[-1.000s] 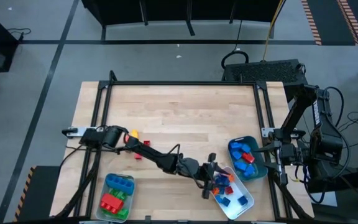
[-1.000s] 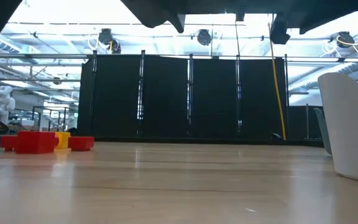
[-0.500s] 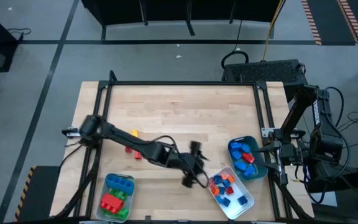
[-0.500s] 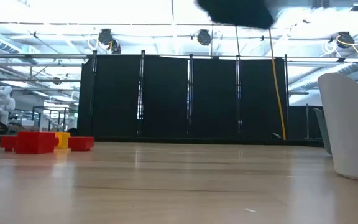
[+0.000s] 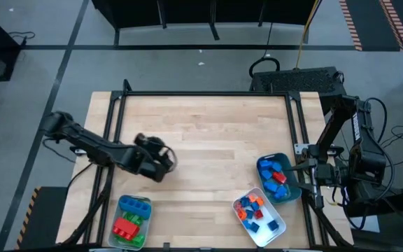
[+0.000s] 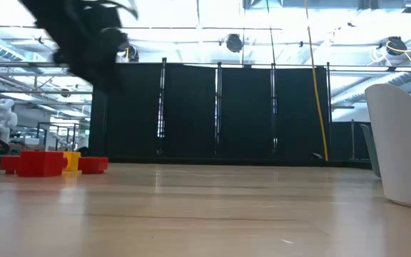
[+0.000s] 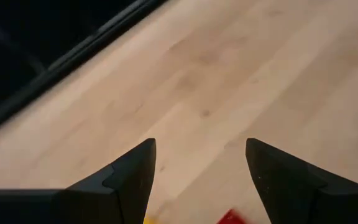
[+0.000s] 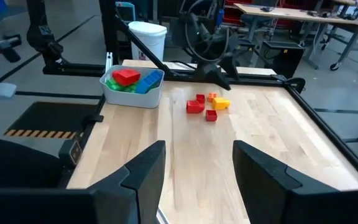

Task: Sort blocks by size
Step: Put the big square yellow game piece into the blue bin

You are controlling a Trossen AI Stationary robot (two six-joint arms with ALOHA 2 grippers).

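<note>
Reaching over the left side of the table (image 5: 208, 126), the left gripper (image 5: 165, 162) is hanging above the last loose blocks (image 8: 207, 106), with its two fingers spread apart and nothing between them. In the high view the arm is covering those blocks, but the right wrist view is showing them: a few small red and orange ones lying close together on the bare wood, with the left gripper just over them. The low view is showing the same little red and orange bunch (image 6: 48, 162) sitting flat on the table. In the left wrist view a bit of red and a bit of yellow are peeking out near the fingers (image 7: 135, 177), so the blocks are probably sitting just under the hand. To do this step well, the gripper should be coming straight down over one block only, with a finger on each side of it, because the blocks are sitting so close that a finger could be bumping a neighbour away. The big blocks are lying in the tray (image 5: 147, 211) at the near left, and smaller ones in the two trays (image 5: 294, 190) at the near right. The right gripper (image 8: 197, 180) is waiting at the right edge beside those trays, fingers spread and empty.
</note>
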